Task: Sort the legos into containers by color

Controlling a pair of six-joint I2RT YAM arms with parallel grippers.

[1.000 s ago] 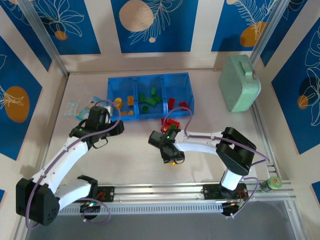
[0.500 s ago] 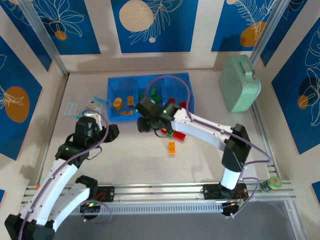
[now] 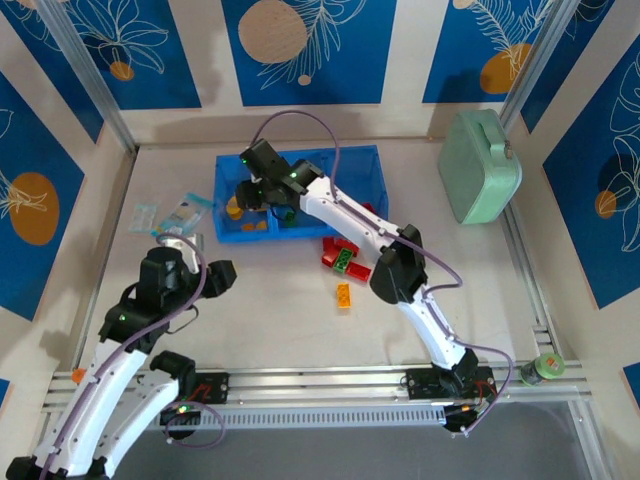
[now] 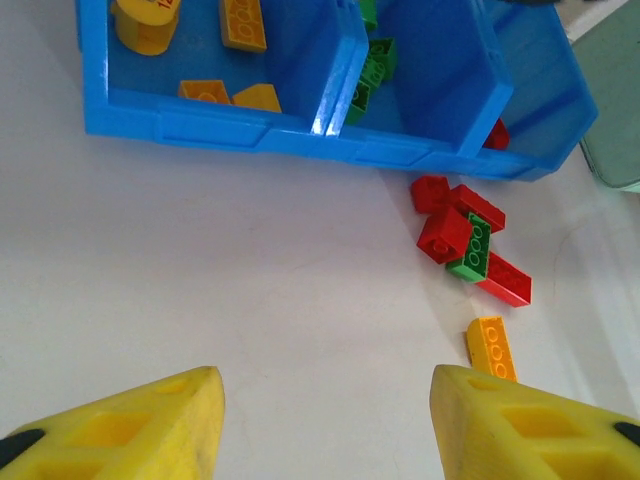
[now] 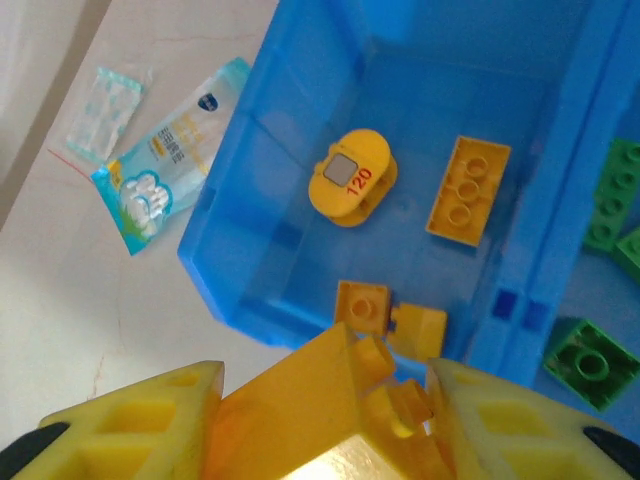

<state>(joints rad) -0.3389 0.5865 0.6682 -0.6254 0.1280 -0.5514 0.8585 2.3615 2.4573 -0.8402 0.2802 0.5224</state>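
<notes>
orange lego point(image 5: 300, 400) | gripped by right end effector point(image 5: 325, 425) | above left compartment point(image 5: 420, 100) | left end effector point(image 4: 325, 400) wide

Right gripper point(image 5: 322, 395): clamped on an orange-yellow lego point(image 5: 300, 420)
Tray point(image 5: 255, 150): left compartment beneath (holds four orange-yellow pieces point(image 5: 467, 190))
Green legos point(image 5: 592, 362): next compartment
Packets point(image 5: 165, 185): on table, beside tray's left wall

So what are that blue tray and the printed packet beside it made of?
The blue tray looks like glossy, opaque plastic: its walls glint and nothing shows through. The printed packet seems thin film, wrinkled and shiny; plastic or foil, I can't tell.
</notes>
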